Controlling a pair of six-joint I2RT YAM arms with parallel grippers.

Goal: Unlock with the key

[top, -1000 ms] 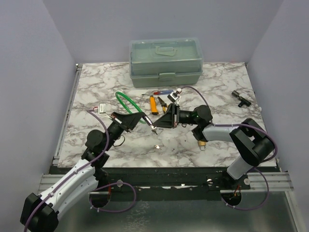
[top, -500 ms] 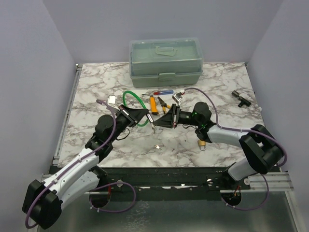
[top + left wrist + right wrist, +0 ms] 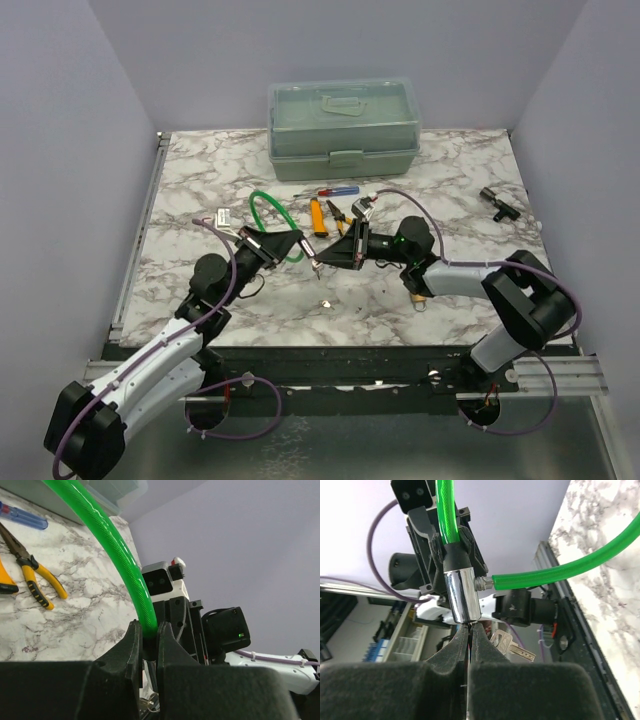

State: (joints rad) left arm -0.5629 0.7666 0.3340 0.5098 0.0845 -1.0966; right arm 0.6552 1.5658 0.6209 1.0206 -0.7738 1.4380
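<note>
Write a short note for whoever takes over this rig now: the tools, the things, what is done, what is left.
Left tool: shut on the cable, right by the lock.
Right tool: shut on the key, at the lock's keyhole end.
Done: key and lock are together.
Left: turn the key and free the cable; its pin sits in the lock, so it looks locked.

Robot lab test cell, plain lavender walls [image 3: 60, 150], marble-print tabletop [image 3: 200, 180], aluminium rail [image 3: 560, 368] (storage shelves [image 3: 390, 641] beyond)
</note>
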